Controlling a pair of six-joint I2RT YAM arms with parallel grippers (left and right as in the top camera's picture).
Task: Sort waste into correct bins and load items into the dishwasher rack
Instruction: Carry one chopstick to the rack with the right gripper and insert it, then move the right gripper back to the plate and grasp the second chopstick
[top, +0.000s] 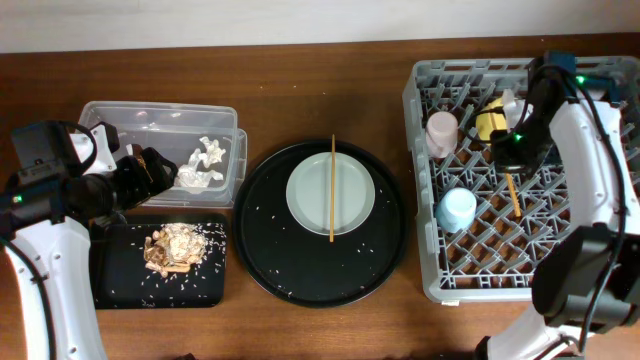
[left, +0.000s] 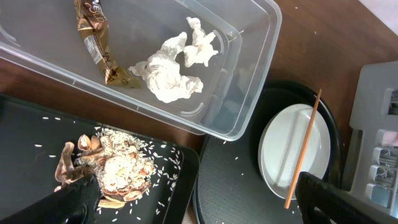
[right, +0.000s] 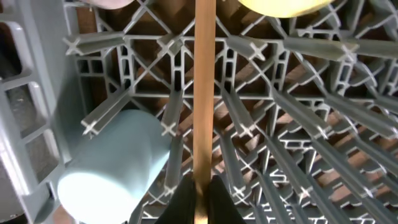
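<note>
Right wrist: right gripper (right: 201, 186) clamped on chopstick (right: 204, 93), long axis straight ahead over rack (right: 99, 40); left gripper (left: 199, 194) spread wide.

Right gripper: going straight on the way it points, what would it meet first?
Probably the rack's lattice: the right gripper, shut on a chopstick, points down into it, and the chopstick is held crosswise, about level. Depth is unclear. The blue cup lies left of that line.

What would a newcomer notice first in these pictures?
The big grey rack on the right, holding a pink cup, a blue cup and a yellow bowl; the right gripper grips a chopstick over it. Mid-table, a second chopstick lies across a plate on a round black tray.
</note>
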